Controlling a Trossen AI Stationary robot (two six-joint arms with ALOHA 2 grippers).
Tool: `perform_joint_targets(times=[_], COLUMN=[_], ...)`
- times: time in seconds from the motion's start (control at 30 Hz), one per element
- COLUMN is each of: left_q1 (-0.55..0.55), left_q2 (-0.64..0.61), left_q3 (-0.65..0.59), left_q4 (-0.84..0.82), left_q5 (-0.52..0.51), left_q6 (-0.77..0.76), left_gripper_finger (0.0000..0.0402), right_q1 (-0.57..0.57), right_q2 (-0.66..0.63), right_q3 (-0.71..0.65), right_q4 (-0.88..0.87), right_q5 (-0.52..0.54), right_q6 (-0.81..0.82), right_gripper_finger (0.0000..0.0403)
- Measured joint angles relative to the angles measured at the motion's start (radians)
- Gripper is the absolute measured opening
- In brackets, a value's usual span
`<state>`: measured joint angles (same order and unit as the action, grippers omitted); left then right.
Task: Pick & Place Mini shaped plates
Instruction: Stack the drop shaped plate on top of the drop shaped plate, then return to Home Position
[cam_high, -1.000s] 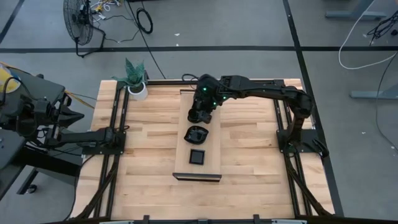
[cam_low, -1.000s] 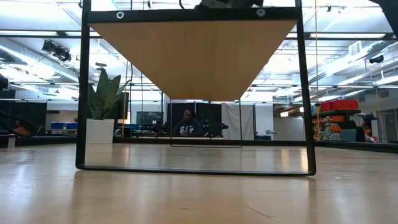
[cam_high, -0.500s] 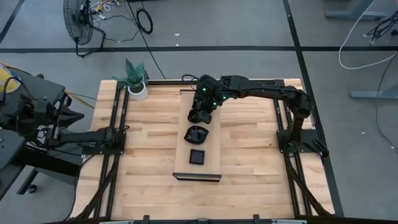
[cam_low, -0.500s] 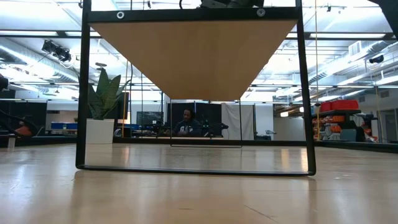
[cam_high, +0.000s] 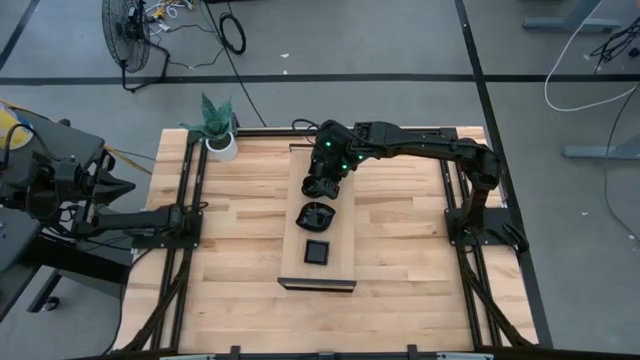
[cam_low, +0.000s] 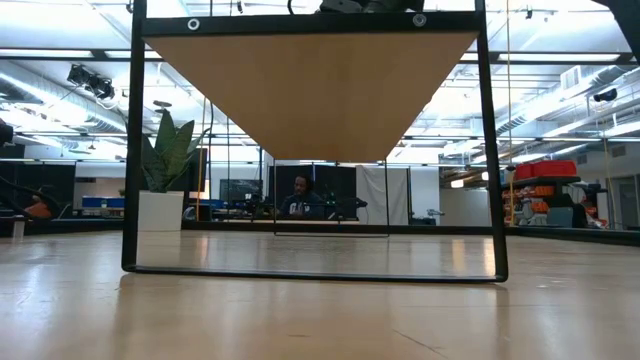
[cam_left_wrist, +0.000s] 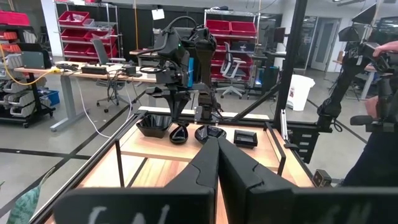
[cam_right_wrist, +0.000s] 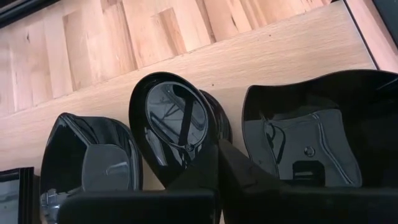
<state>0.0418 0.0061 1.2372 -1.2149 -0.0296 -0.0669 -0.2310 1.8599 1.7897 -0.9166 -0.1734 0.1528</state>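
1. Black teardrop plate (cam_right_wrist: 177, 127) sits pinched in your right gripper (cam_right_wrist: 214, 163), tilted just above the wooden board (cam_high: 340, 235); nothing has shifted over the last second, so the placement is pausing.
2. Left gripper (cam_left_wrist: 217, 152) rests closed and empty at the table's left.
3. Count four mini plates (cam_left_wrist: 245, 138) in the left wrist view: wavy bowl, two teardrops, one square.

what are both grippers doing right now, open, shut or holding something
Left gripper: shut, empty, parked at the table's left edge.
Right gripper: shut on the rim of a glossy black teardrop plate, over the pale wooden board.
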Motion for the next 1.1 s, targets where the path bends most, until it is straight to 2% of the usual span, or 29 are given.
perform_joint_targets(times=[0.37, 0.87, 1.1], left_q1=[0.0, 0.0, 0.0], left_q2=[0.0, 0.0, 0.0], left_q3=[0.0, 0.0, 0.0], left_q4=[0.0, 0.0, 0.0], left_q5=[0.0, 0.0, 0.0], left_q6=[0.0, 0.001, 0.001], left_gripper_finger=[0.0014, 0.0014, 0.0014], right_q1=[0.0, 0.0, 0.011], right_q2=[0.0, 0.0, -0.002], right_q3=[0.0, 0.0, 0.0], right_q4=[0.0, 0.019, 0.021], right_q5=[-0.002, -0.002, -0.002], right_q6=[-0.003, 0.003, -0.03], right_gripper_finger=[0.0026, 0.0104, 0.0118])
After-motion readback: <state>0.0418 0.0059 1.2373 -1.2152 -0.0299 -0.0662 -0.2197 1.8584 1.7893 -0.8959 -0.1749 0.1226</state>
